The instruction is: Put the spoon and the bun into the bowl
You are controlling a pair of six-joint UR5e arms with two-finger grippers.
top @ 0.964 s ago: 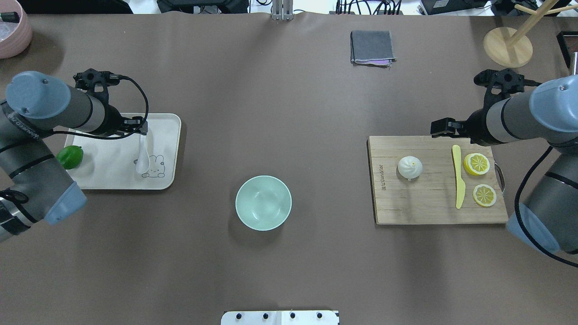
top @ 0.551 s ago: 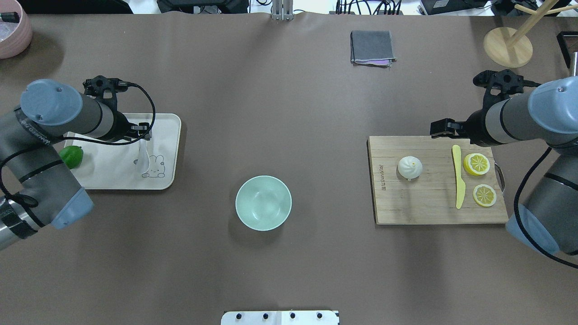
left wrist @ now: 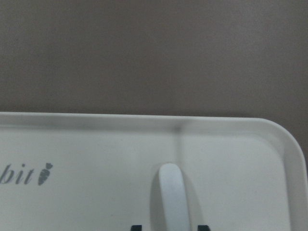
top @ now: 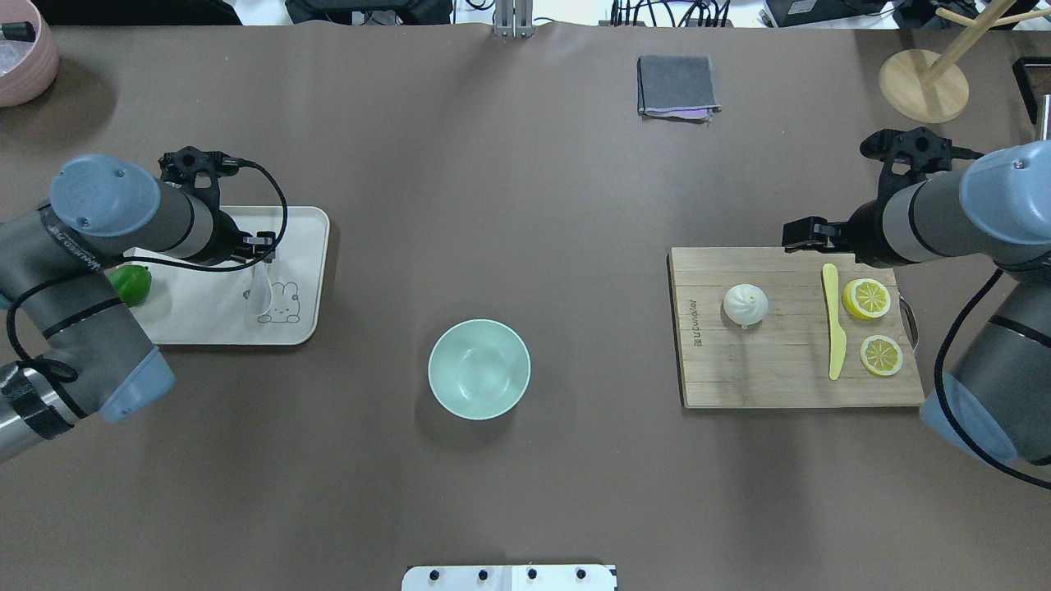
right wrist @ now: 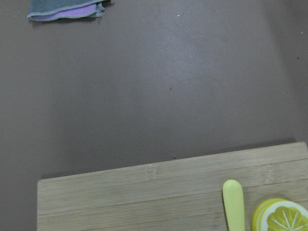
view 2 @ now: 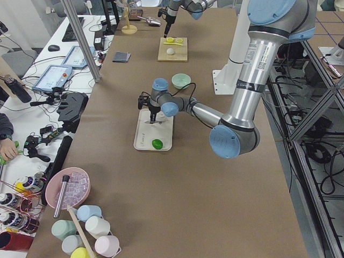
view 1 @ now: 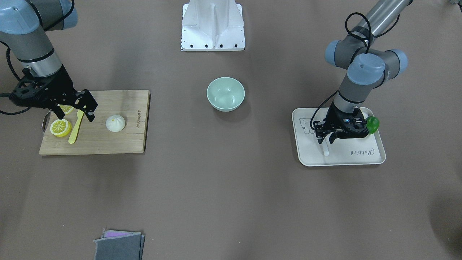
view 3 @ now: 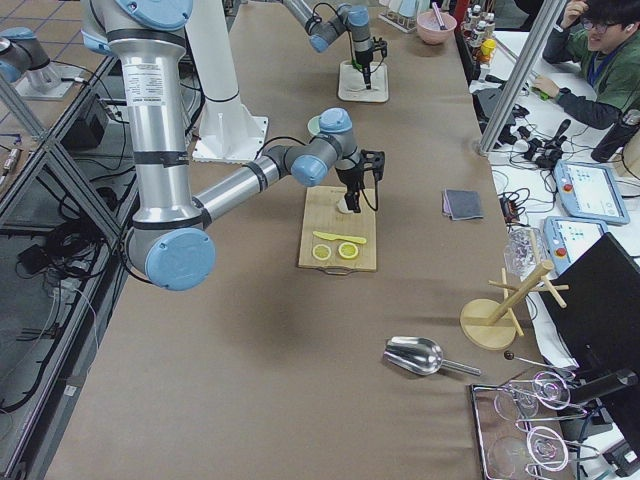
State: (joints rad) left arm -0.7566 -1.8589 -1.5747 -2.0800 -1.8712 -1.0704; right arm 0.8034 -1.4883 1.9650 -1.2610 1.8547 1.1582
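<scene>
The white spoon (top: pixel 259 297) lies on the cream tray (top: pixel 205 320), scoop toward the robot. My left gripper (top: pixel 263 244) is low over its handle. In the left wrist view the handle (left wrist: pixel 171 202) lies between my two fingertips (left wrist: pixel 136 227) with a gap on each side, so the gripper is open. The white bun (top: pixel 745 304) sits on the wooden board (top: pixel 780 373). My right gripper (view 1: pixel 75 115) is open and empty above the board's far edge, right of the bun. The mint-green bowl (top: pixel 479 369) stands empty at the table's middle.
A green lime (top: pixel 131 284) lies on the tray's left side. A yellow knife (top: pixel 833 328) and two lemon slices (top: pixel 867 297) lie on the board. A folded grey cloth (top: pixel 676 84), a wooden stand (top: pixel 923 84) and a pink bowl (top: pixel 25 57) sit at the far edge.
My left arm has swung a little to the right and brought its gripper down over the spoon handle. The right arm, bun, spoon and bowl have not moved.
</scene>
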